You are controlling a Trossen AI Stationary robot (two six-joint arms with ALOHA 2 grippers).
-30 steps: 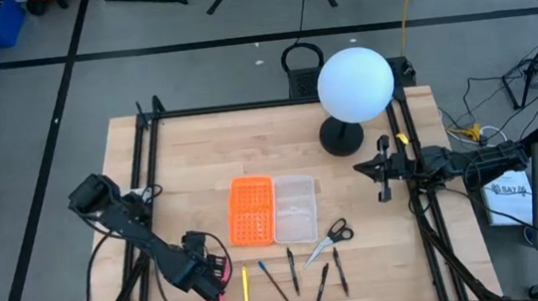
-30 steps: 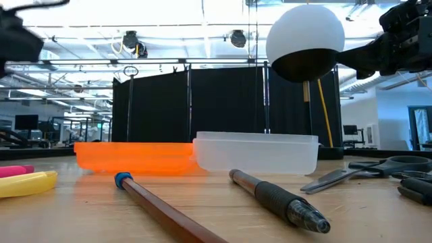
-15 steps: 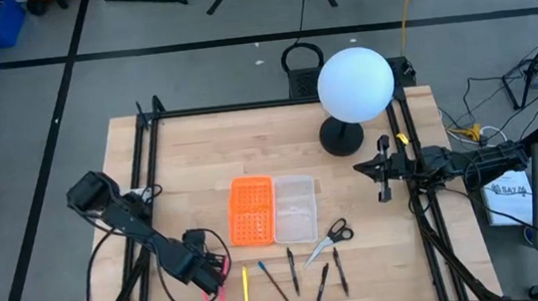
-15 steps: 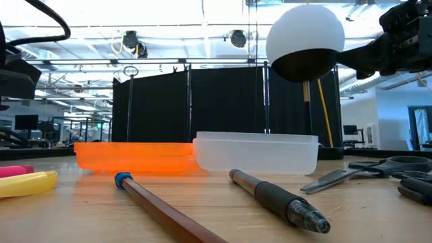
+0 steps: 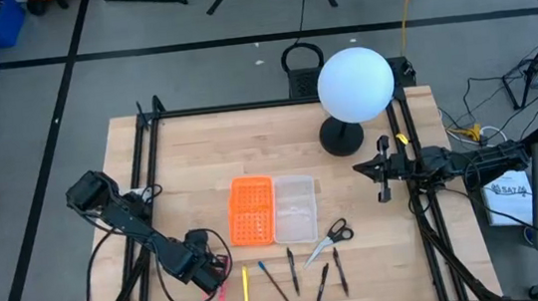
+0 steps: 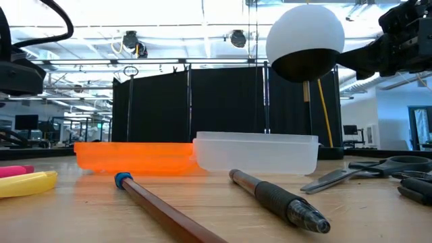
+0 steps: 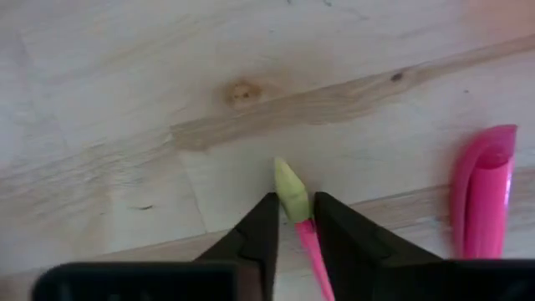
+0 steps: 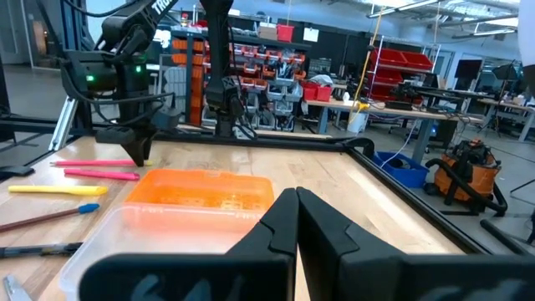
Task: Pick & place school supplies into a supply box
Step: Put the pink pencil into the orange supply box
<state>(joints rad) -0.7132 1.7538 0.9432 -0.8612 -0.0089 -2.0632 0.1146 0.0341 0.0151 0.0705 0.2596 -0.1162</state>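
Observation:
The supply box lies open at mid-table: a clear tray point(image 5: 295, 208) joined to an orange perforated lid point(image 5: 252, 210). Near the front edge lie a yellow pen point(image 5: 246, 291), a brown pencil point(image 5: 276, 285), dark pens point(image 5: 321, 287) and scissors point(image 5: 330, 239). My left gripper point(image 7: 294, 224) stands at the near left, closing on a thin pink pen point(image 7: 308, 242). A second pink pen point(image 7: 485, 192) lies beside it. My right gripper point(image 8: 294, 209) is shut on nothing, raised by the table's right edge. My left gripper is closing its two fingers on the thin pink pen, just behind the pen's pale green tip point(image 7: 291, 188). The fingers point down at it from above. In the right wrist view the pen point(image 8: 92, 163) looks level on the table.
A lamp with a white globe point(image 5: 354, 83) on a black base point(image 5: 341, 138) stands at the far right. A black frame rail point(image 5: 145, 163) runs along the table's left side, with another along the right. Bare wood lies between the box and the left arm.
My left arm has sunk a little over the pink pens. In the low view its dark body now shows lower and farther into the picture. The pens, the box and my right arm have kept their places.

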